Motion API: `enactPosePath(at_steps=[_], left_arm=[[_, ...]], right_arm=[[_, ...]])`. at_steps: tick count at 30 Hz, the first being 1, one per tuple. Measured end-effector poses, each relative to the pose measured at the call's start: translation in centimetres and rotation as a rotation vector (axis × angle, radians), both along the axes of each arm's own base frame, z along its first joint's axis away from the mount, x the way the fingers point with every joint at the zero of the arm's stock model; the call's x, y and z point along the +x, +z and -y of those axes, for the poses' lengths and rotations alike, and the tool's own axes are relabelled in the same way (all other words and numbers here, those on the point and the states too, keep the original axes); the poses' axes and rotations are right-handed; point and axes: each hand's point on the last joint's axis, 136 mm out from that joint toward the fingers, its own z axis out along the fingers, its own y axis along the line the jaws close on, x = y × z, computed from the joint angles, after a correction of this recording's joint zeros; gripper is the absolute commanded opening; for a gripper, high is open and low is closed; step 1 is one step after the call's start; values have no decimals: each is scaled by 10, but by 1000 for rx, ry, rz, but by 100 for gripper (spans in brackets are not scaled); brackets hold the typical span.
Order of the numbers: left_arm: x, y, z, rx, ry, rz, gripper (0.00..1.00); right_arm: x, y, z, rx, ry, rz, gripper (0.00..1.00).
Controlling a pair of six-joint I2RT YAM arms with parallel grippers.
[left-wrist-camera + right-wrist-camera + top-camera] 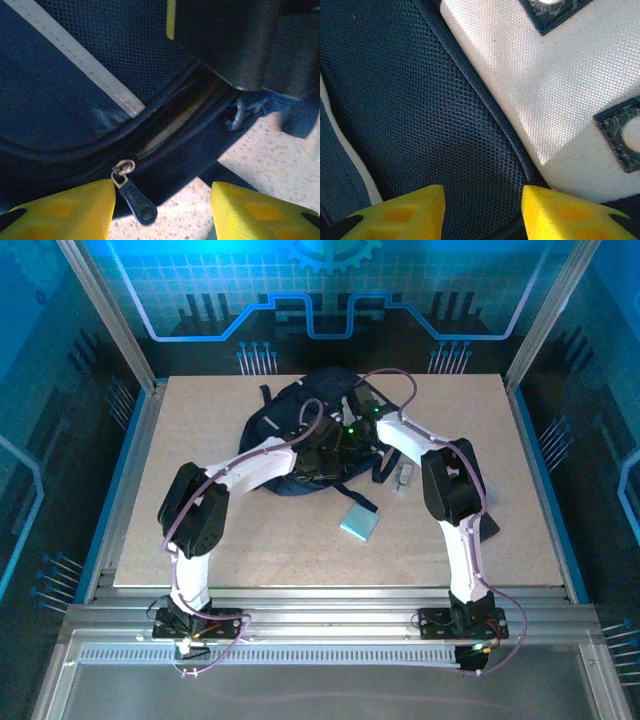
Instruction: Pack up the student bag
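Note:
The student bag [290, 405], dark navy, lies at the back middle of the table, and both arms reach onto it. My left gripper [326, 440] [162, 189] is open at the bag's near edge. A black zip pull [134, 197] hangs between its yellow fingers [75, 210], close to the left one, below the zip [175, 122] and a pale grey stripe [75, 55]. My right gripper [352, 428] [482, 192] is open too, hard up against dark mesh [420, 100] beside a pale grey patch [560, 75]. Nothing is gripped.
A light blue book [359, 523] lies flat on the table [520, 490] just in front of the bag. A small grey thing [404, 478] sits to the bag's right, close to the right arm. Metal frame posts stand at the table's corners.

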Motion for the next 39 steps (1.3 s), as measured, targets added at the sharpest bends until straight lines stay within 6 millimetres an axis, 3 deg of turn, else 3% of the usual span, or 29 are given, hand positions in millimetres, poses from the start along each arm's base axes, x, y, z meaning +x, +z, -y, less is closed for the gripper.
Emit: enactPosePath(at_steps=[7, 13, 16, 27, 33, 39], left_arm=[[-3, -38, -2, 41, 21, -69, 55], [-4, -48, -6, 53, 41, -77, 37], [-5, -53, -7, 59, 48, -84, 36], [-9, -55, -16, 81, 14, -85, 0], [-14, -49, -26, 60, -49, -101, 0], [-18, -37, -54, 60, -124, -134, 0]], right_arm=[[0, 1, 0, 13, -1, -5, 45], [0, 0, 0, 17, -9, -9, 44], [1, -1, 0, 20, -16, -11, 44], [2, -3, 2, 32, -39, -20, 43], [2, -3, 2, 36, -51, -28, 41], [1, -4, 2, 34, -57, -32, 39]])
